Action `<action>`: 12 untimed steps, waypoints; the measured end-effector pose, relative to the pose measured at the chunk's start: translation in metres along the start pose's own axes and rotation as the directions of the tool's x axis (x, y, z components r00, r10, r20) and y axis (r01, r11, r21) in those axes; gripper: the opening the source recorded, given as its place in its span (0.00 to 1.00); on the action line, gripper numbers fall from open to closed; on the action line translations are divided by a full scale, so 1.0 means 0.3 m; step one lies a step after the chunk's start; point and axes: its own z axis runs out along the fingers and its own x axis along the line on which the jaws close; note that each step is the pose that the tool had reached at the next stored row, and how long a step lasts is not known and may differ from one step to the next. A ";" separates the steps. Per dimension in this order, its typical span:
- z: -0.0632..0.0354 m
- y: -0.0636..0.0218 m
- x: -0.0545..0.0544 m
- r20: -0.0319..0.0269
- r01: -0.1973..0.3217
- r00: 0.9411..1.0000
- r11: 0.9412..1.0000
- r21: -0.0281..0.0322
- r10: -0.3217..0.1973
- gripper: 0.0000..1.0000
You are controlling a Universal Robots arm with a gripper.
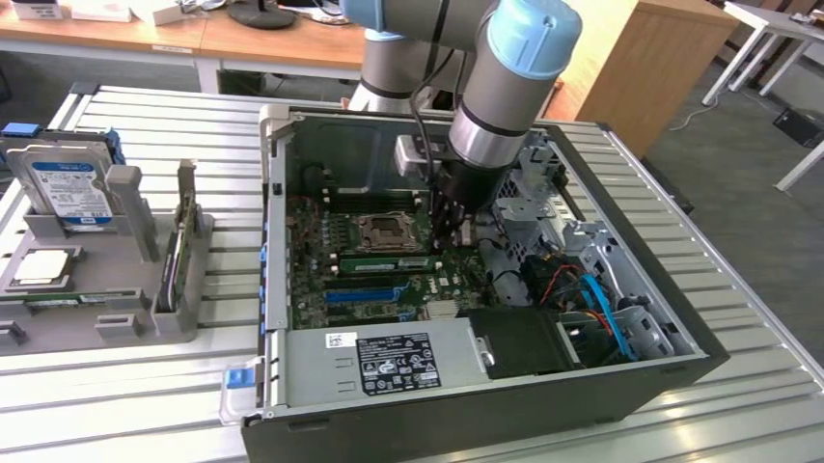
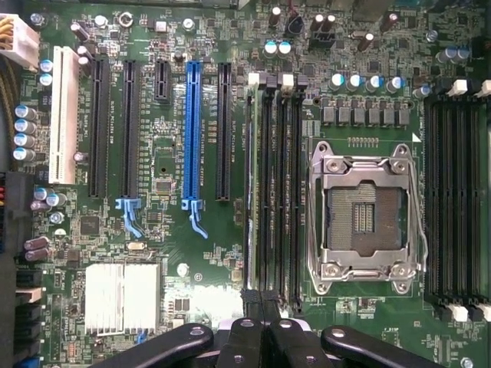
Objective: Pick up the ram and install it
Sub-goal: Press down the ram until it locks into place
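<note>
**Item: open computer case [image 1: 273,289] on slatted worktop [image 1: 129,405], memory fitting in hand**

1. Near edge of case: silver power box [image 1: 386,362] with a dark label. Beside it lie blue and orange cables, tangled and hard to trace.
2. Mid case: main board. The long blue slot [image 2: 192,130] is empty.
3. The ram [image 2: 250,192] is a thin green stick standing on edge in the outermost slot of the bank beside the processor socket [image 2: 364,211]. The slots next to it are bare. It also shows as a green strip [image 1: 384,262] on the near side of the socket.
4. Claw [image 2: 264,303]: fingers clenched together, nothing between them, over one end of the slot bank and close to the end of the ram. In the exterior view it hangs inside the case [image 1: 445,231] under the grey arm [image 1: 508,87].
5. Handling note (judgement): press straight down along the slot line, one end and then the other, until both latches close. A tilted push risks bending the stick or stressing the board.
6. Not made out: whether the fingertips touch the stick, whether it is fully seated, and the state of the latches. The end under the claw is covered.
7. Left edge of worktop: grey rack [image 1: 116,318] holding a hard drive [image 1: 65,188] and a thin upright board of uncertain kind.
</note>
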 end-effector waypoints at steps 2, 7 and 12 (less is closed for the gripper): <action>0.000 0.000 0.000 0.000 0.000 1.000 1.000 0.000 0.000 0.11; 0.008 0.000 0.000 0.000 0.000 1.000 1.000 0.000 0.000 0.11; 0.013 -0.001 0.000 0.000 0.000 1.000 1.000 0.000 0.000 0.11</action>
